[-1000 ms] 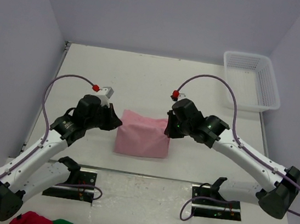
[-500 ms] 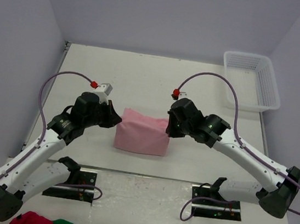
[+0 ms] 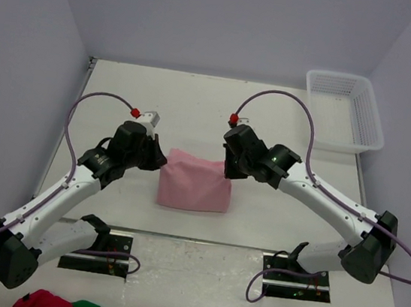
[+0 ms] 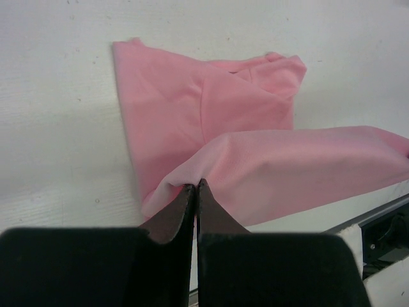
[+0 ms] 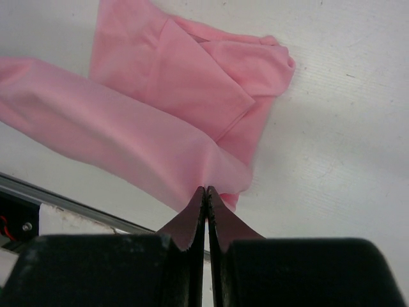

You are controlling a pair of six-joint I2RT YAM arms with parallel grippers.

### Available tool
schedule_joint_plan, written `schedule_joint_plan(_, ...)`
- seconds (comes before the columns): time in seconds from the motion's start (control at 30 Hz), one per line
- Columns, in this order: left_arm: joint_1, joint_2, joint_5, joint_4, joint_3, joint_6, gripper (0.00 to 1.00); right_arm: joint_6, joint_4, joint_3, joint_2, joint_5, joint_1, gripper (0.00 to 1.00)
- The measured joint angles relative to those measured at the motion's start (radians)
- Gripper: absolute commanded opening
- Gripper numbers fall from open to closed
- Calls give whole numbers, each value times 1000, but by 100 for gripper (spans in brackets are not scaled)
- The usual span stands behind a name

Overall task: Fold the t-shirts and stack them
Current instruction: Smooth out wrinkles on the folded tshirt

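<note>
Left gripper (image 3: 163,165): closed tight on the left edge of the t-shirt (image 3: 195,186). In my left wrist view the fingers press together with a pink fold pinched at their tips.
Right gripper (image 3: 228,173): clamped as well, on the right edge of the same cloth. My right wrist view shows its tips meeting on a pink fold.
Shirt position: it sits as a rough pink rectangle in the centre of the top frame, on the table (image 3: 196,107), between the two grippers.
Lifted part: in both wrist views I see a band of cloth raised off the table and stretched away from the pinch. The rest of the shirt lies flat beneath it.
Flat part: layered folds, reaching towards the upper right of each wrist frame.
Basket (image 3: 348,76): white, in the upper right of the top frame, well apart from the shirt.
Other cloth (image 3: 57,304): a red and green bundle at the lower left edge of the top frame, near the left arm's base.
Arm pose: I have both arms angled inward from the bottom corners, meeting at the shirt.
</note>
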Motion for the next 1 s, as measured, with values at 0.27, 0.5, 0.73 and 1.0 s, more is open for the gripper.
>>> schedule_joint_plan(0.27, 1, 74, -27, 30, 40, 13, 0, -30, 0, 31, 55, 1, -57, 0)
schedule_joint_plan(0.5, 8, 148, -31, 69, 79, 32, 0, -63, 4, 59, 91, -3, -115, 0)
schedule_joint_plan(0.73, 24, 225, -32, 110, 94, 48, 0, -101, 21, 69, 154, -12, -164, 0)
schedule_joint_plan(1.0, 36, 241, -32, 125, 101, 55, 0, -122, 33, 73, 171, -27, -172, 0)
